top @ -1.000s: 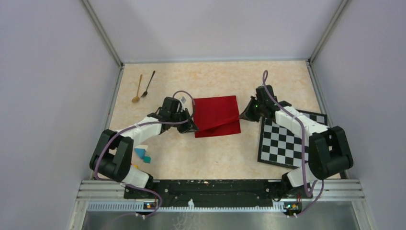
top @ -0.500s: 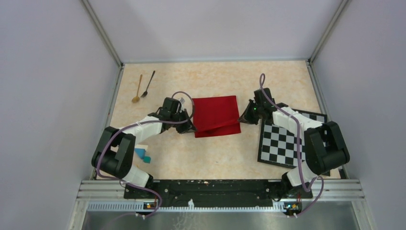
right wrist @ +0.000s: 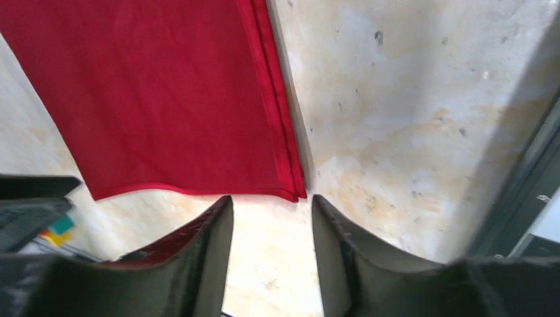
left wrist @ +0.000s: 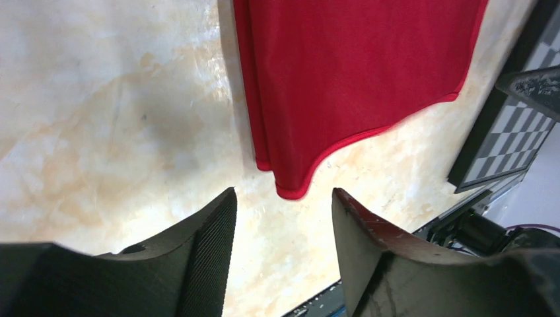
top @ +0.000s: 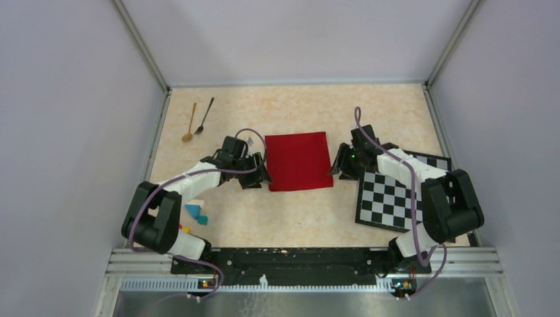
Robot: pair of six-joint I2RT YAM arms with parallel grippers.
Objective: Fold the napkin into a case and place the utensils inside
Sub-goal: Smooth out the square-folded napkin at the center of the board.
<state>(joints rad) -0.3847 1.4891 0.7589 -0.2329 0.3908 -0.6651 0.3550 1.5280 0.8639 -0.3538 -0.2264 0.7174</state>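
Your left tool [left wrist: 282,201] and right tool [right wrist: 271,205] both gape open and empty, a napkin [top: 298,160] corner lying just ahead of each.

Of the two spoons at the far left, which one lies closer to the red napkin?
The black spoon: it lies to the right of the gold spoon, on the side facing the napkin.

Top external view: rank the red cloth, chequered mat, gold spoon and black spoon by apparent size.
Largest: black-and-white chequered mat, though the right arm hides part.
Next: folded red cloth napkin.
Smallest: thin gold-coloured spoon and thin black spoon, too alike to rank.
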